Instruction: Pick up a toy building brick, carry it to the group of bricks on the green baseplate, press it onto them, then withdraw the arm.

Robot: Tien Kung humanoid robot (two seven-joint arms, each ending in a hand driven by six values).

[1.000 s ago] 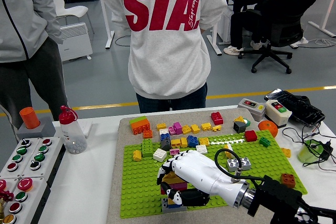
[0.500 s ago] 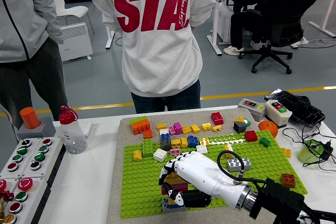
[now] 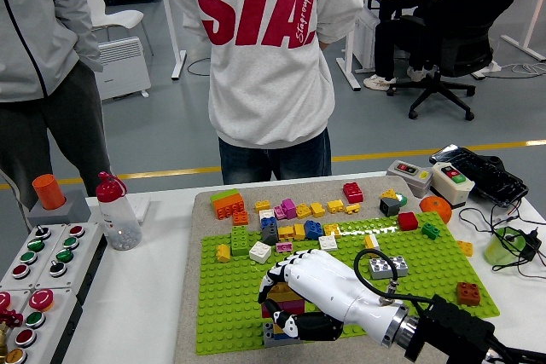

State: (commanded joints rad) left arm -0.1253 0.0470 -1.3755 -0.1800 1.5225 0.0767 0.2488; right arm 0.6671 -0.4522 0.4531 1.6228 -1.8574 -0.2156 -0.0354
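Observation:
My right hand (image 3: 277,306), white with black joints, reaches in from the lower right over the green baseplate (image 3: 226,313). Its fingers (image 3: 271,283) curl over the top of a small stack of bricks near the plate's front edge, and the thumb presses in from the near side. An orange brick (image 3: 287,294) shows under the fingers. A purple brick (image 3: 293,304) sits below the orange one, and a grey brick (image 3: 275,335) is at the base. The palm hides the rest of the stack. My left arm is out of view.
Several loose bricks (image 3: 290,210) lie along the plate's far edge, with a grey brick (image 3: 384,266) and a brown one (image 3: 467,293) to the right. A bottle (image 3: 115,210) and button panel (image 3: 34,266) are on the left, switch boxes (image 3: 426,178) on the right. A person (image 3: 269,57) stands behind the table.
My right hand has sunk slightly toward the near edge, staying closed over the brick stack. The person at the far side shifted left, then back right.

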